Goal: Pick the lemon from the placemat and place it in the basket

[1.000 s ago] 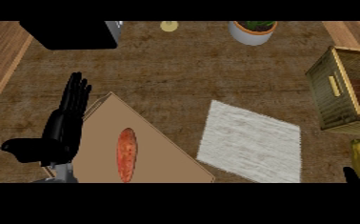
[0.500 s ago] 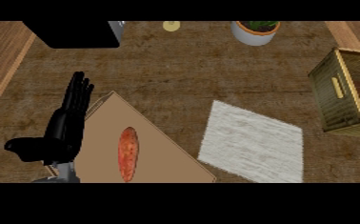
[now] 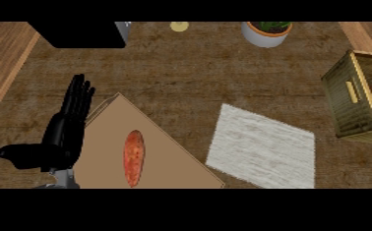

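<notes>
left hand [image 3: 64, 131] rests with straight fingers at the cutting board's [image 3: 163, 151] left edge; placemat [image 3: 263, 149] lies right of the board, bare; basket [image 3: 352, 97] farther right; lemon [image 3: 179, 26] out of view

Counter [image 3: 181, 72]: placemat [image 3: 263, 151], board [image 3: 156, 146], basket [image 3: 352, 97]

The rough brown wooden counter [image 3: 189, 77] looks matt. Right of the fingers [image 3: 76, 97], a smooth tan cardboard-like board [image 3: 156, 151]. Right of it lies a pale woven cloth placemat [image 3: 263, 149].
</notes>
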You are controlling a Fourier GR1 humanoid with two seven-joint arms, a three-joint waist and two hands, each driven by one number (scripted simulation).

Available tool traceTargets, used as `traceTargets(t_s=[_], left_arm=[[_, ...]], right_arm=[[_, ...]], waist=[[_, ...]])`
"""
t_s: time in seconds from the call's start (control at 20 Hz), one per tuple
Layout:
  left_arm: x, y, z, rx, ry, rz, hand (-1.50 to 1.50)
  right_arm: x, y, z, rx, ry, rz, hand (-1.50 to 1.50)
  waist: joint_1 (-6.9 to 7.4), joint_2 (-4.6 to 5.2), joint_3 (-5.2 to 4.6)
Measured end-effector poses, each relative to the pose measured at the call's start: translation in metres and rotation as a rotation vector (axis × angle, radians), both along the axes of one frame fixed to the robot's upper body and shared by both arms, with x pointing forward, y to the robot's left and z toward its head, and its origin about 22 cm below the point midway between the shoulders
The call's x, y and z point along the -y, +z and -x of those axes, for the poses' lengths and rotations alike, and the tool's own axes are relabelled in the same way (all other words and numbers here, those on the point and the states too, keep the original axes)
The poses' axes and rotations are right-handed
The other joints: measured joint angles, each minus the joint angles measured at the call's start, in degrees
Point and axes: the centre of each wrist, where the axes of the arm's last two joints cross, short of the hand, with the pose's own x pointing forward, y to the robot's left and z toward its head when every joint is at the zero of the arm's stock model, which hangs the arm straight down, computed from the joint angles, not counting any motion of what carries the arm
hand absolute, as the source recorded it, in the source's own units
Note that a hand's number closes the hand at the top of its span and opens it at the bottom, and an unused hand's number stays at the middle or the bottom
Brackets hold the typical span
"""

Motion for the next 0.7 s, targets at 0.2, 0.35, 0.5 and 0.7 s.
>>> traceTargets(t_s=[0.2,0.35,0.5,0.7], left_arm=[[0.003,-0.004,-0.001,0.001,-0.007,-0.001,0.00],[0.010,-0.004,-0.002,0.003,-0.004,-0.005,0.00],[0.008,-0.006,0.000,0.001,-0.007,-0.005,0.00],[0.000,-0.001,-0.009,-0.004,-0.013,-0.003,0.00]], right_arm=[[0.016,-0.009,-0.008,-0.027,0.001,0.029,1.50],[0.026,-0.021,-0.012,-0.052,0.000,0.057,1.50],[0.042,-0.031,-0.017,-0.065,0.001,0.060,1.50],[0.051,-0.046,-0.026,-0.070,0.004,0.032,1.50]], waist=[[0.01,0.02,0.00],[0.00,0.01,0.00],[0.06,0.02,0.01],[0.03,0.03,0.01]])
